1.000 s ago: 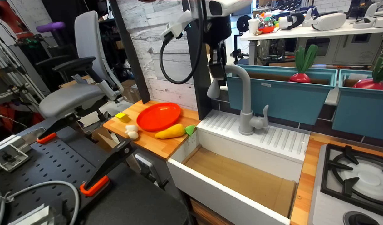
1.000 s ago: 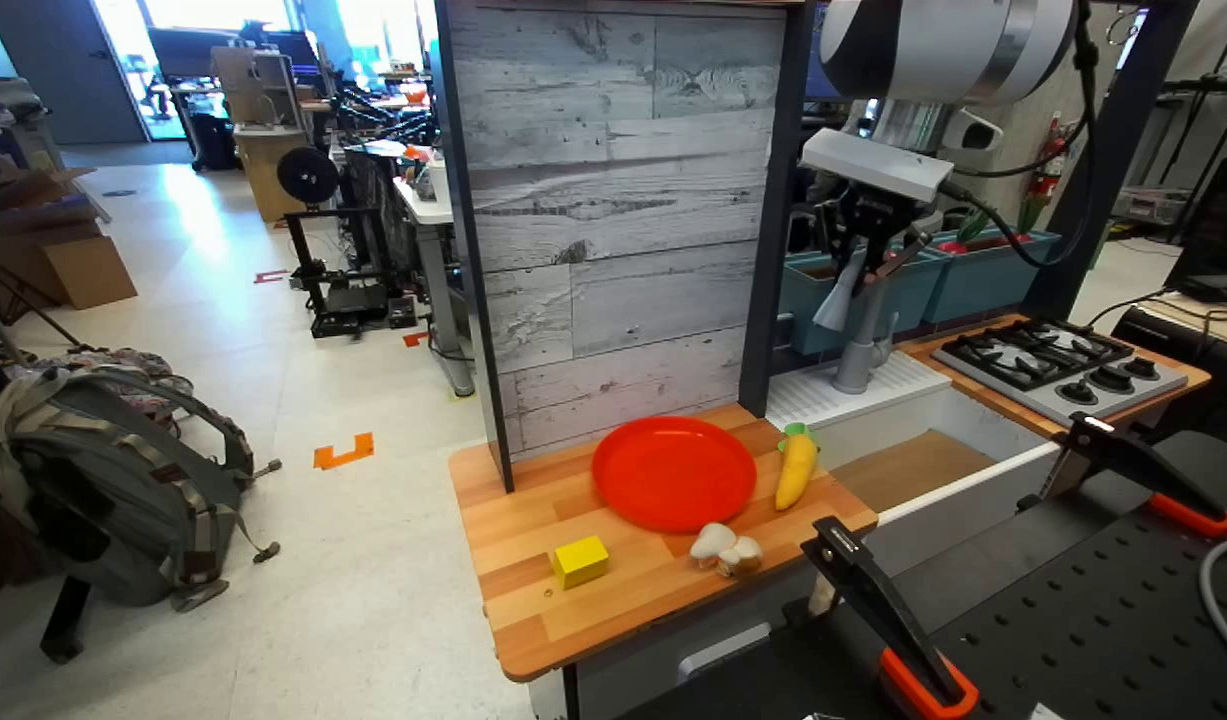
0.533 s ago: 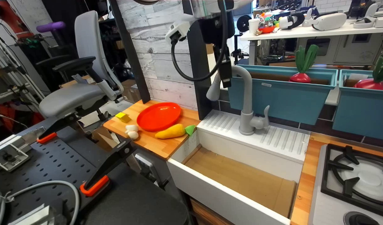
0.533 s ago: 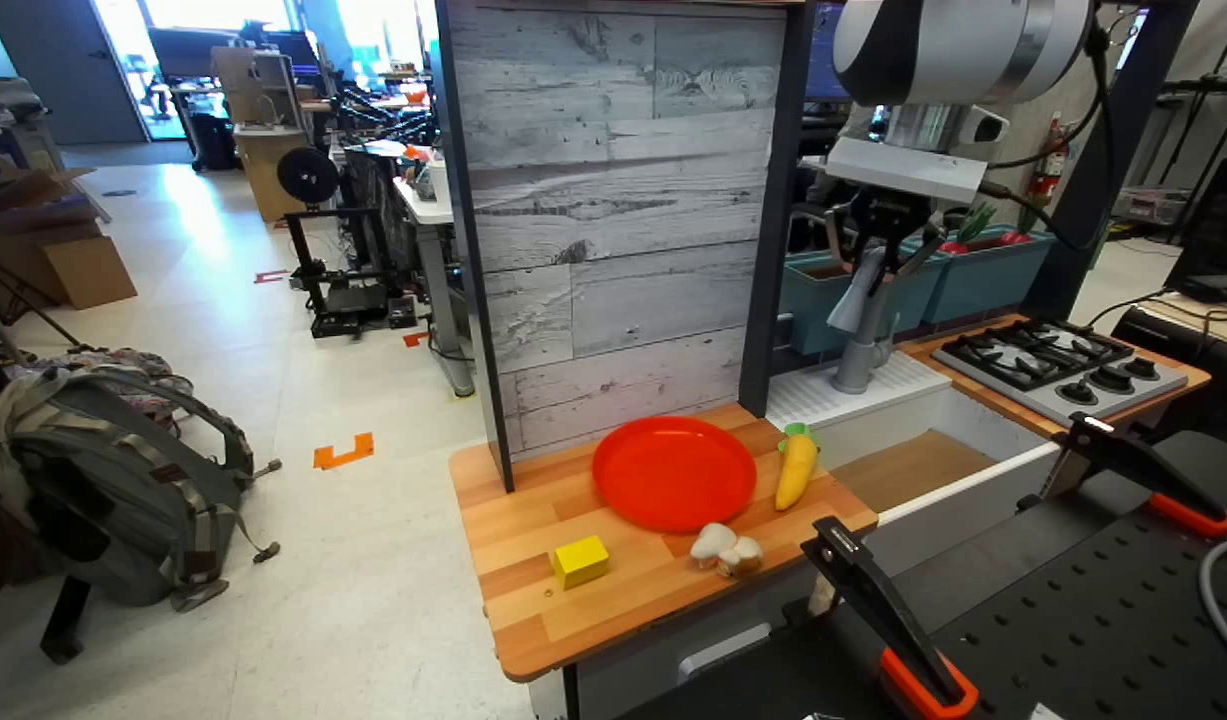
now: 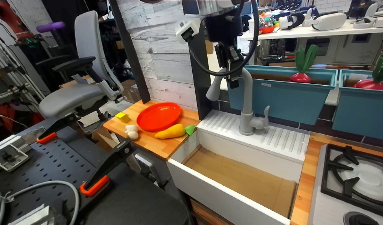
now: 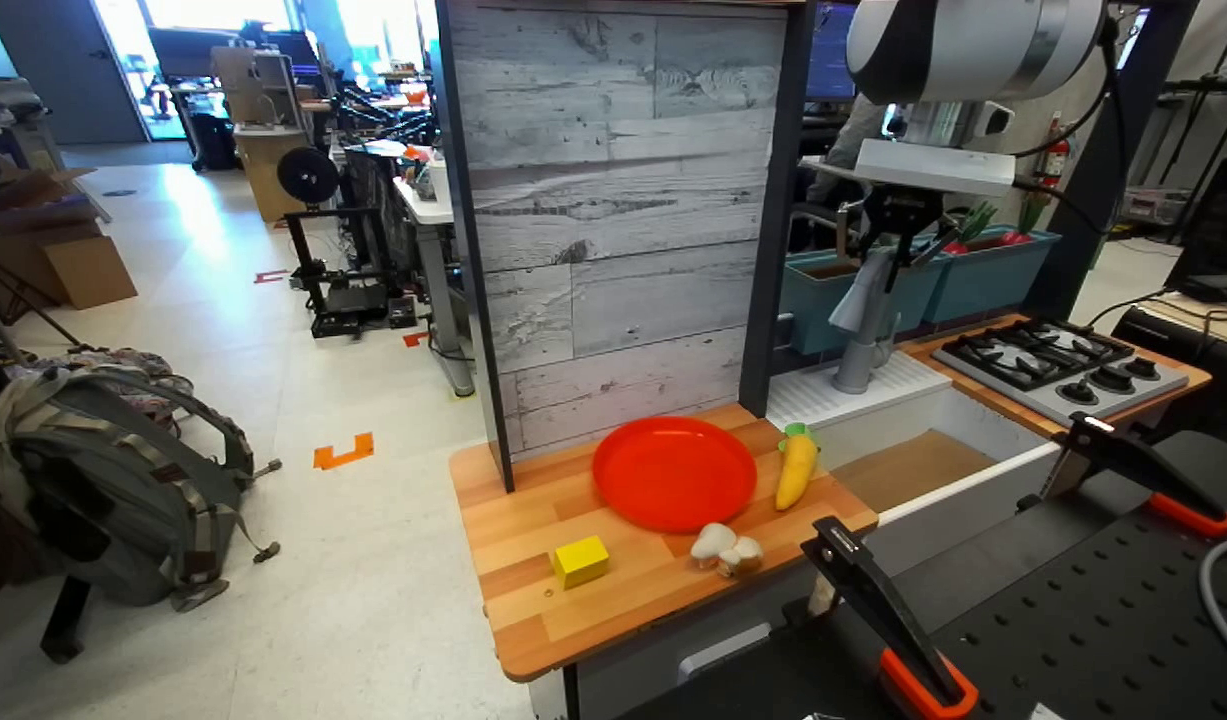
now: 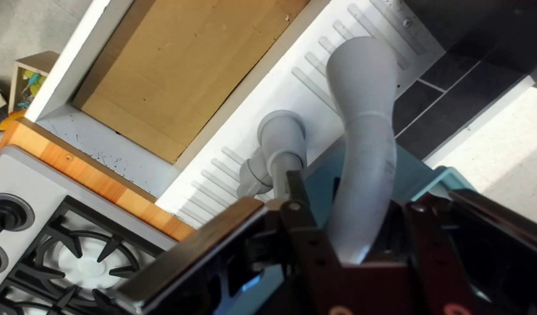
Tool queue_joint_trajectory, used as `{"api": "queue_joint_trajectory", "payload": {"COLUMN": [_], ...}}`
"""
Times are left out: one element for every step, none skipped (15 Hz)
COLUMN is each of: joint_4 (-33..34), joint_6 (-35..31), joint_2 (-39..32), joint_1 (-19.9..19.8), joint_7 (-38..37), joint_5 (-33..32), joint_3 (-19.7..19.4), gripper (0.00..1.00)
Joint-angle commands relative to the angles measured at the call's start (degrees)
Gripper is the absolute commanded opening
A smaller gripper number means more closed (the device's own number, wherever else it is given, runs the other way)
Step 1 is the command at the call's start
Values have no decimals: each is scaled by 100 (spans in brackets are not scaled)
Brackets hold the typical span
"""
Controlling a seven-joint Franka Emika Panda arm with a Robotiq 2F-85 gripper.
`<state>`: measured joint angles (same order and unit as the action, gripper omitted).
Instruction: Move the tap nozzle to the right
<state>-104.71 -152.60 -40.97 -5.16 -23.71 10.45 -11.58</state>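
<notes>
The tap nozzle, a matte grey gooseneck spout, shows in both exterior views [image 5: 247, 92] [image 6: 853, 303], rising from the white drainboard. Its downward end hangs to the left of its upright pipe in an exterior view. In the wrist view the spout [image 7: 362, 87] runs up between my two fingers. My gripper [image 5: 233, 82] is at the top of the arch, with a finger reaching down inside the curve. In the wrist view my gripper [image 7: 356, 205] has its fingers apart, with a gap between the left finger and the spout. The arch's top is hidden by the gripper.
The grey lever handle [image 5: 263, 120] is at the tap's base. Teal planters [image 5: 278, 100] stand close behind the spout. A dark post [image 5: 201, 62] stands left of it. The sink [image 5: 241, 175] is below and a stove [image 5: 363, 178] is at the right.
My gripper has moved right across the arch in both exterior views, from near the hanging end toward the upright pipe. The spout's hanging end has shifted slightly right in an exterior view.
</notes>
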Motion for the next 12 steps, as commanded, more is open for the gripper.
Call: {"api": "queue_joint_trajectory", "payload": {"joint_4": [-140, -165, -194, -236, -244, -272, -285, -292, -281, -257, -233, -196], "joint_6": [118, 72, 7, -120, -159, -164, -215, -189, -158, -106, -87, -80], "joint_2": [207, 228, 241, 265, 274, 305, 312, 322, 320, 306, 281, 230], "joint_1": [-190, -236, -283, -367, -435, -524, -607, -694, -769, -841, -893, -916], "joint_7": [404, 463, 503, 503, 508, 518, 485, 481, 506, 527, 529, 518], "joint_5": [-133, -54, 25, 216, 353, 552, 785, 1025, 1222, 1420, 1585, 1731], "joint_3": [-92, -19, 48, 194, 288, 427, 545, 679, 793, 929, 1031, 1119], "gripper": [56, 62, 70, 77, 85, 92, 100, 100, 100, 100, 100, 100]}}
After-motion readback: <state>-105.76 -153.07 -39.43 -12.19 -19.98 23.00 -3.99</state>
